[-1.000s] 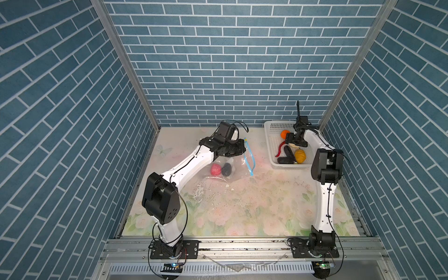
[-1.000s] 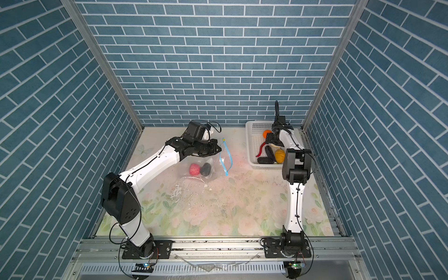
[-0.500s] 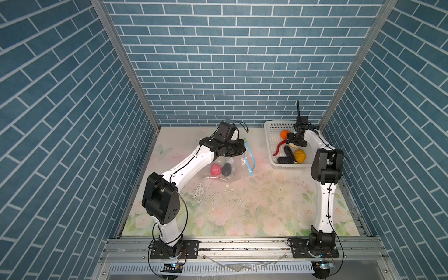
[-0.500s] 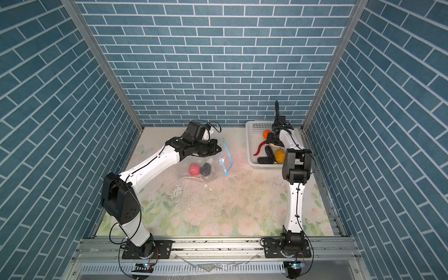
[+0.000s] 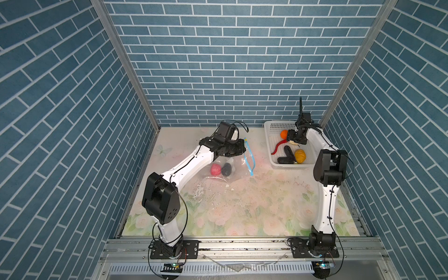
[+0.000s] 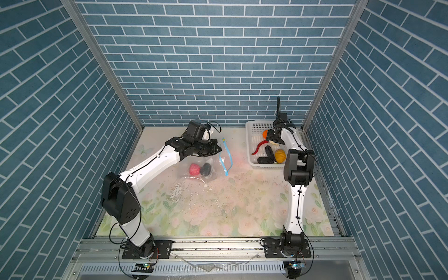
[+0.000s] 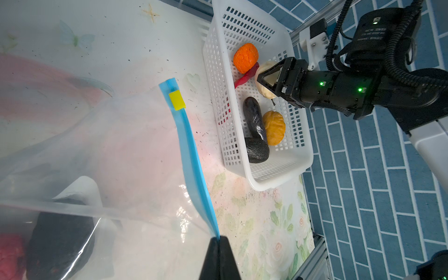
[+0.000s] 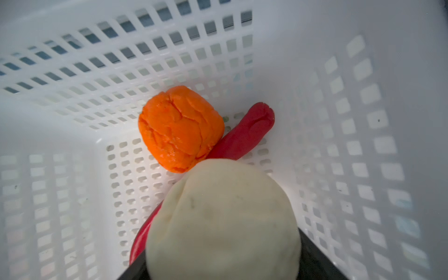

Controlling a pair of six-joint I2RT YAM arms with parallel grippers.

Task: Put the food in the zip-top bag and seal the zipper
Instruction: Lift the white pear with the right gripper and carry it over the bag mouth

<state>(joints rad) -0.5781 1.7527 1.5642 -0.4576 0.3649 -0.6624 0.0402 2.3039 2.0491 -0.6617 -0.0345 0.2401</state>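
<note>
The clear zip-top bag (image 5: 238,167) lies mid-table with a pink lump (image 5: 215,169) and a black lump (image 5: 226,169) inside. My left gripper (image 7: 219,242) is shut on the bag's blue zipper (image 7: 191,155) and holds that edge up off the table. The yellow slider (image 7: 177,100) sits at the strip's far end. In the white basket (image 5: 272,150), my right gripper (image 5: 291,139) is shut on a cream lump (image 8: 223,218), which fills the space between its jaws. An orange lump (image 8: 180,128) and a red chili (image 8: 244,132) lie just beyond it.
The basket (image 7: 278,174) also holds a dark eggplant (image 7: 254,121), a yellow-brown lump (image 7: 274,127) and another black lump (image 7: 257,150). It stands at the back right corner against the brick wall. Crumbs dot the flowered tabletop.
The right jaws have closed in on the cream lump inside the basket. The left arm and the bag have stayed where they were.
</note>
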